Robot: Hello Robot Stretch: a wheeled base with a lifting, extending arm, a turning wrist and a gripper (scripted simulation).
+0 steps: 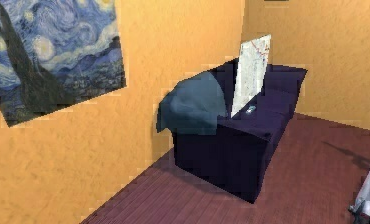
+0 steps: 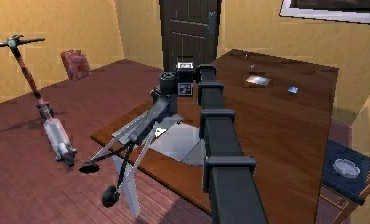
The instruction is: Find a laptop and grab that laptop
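Note:
A flat grey slab [image 2: 181, 146] lies on the brown table [image 2: 283, 130] near its left edge; I cannot tell whether it is a laptop. The dark arm bar [image 2: 221, 150] rises over the table to two white marker squares [image 2: 185, 68]. Left of them the gripper's dark body [image 2: 161, 106] sends two thin fingers down and left across the table's edge, ending over the floor [image 2: 101, 182]. With the grey slab right behind the gripper, I cannot tell whether it holds anything.
In the forward view a dark blue sofa [image 1: 243, 140] stands against the orange wall, with a teal cushion [image 1: 193, 105] and an upright white sheet [image 1: 251, 72] on it. A swirling night-sky painting [image 1: 53, 55] hangs at left. Beside the table are a scooter [image 2: 43, 110] and a dark door [image 2: 190, 35]; on it lie two small things [image 2: 258, 80].

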